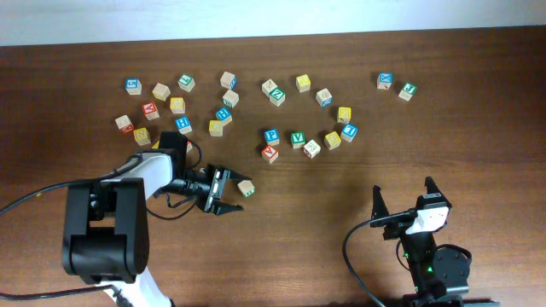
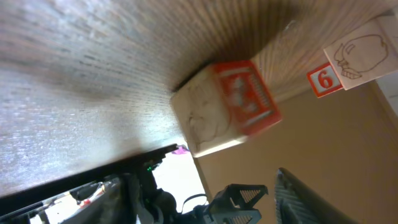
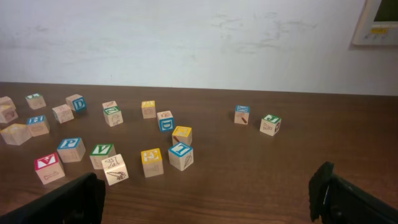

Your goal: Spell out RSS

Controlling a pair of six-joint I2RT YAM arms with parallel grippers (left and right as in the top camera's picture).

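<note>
gaping left claw [image 1: 231, 193]; nearby cube [image 2: 357, 50] reads red 6.

The left arm [image 1: 153, 169] and right arm [image 1: 429, 217] are black with white shells and looped black cables [image 1: 345, 246], the left tool [image 1: 232, 193] and right tool [image 1: 403, 194] black two-pronged forks

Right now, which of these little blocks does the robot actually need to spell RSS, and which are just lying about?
Needed: green-lettered cube at the left gripper; two yellow-faced cubes, though which ones I cannot read.
Lying about: green V cube; red A cube; blue P cube.
</note>
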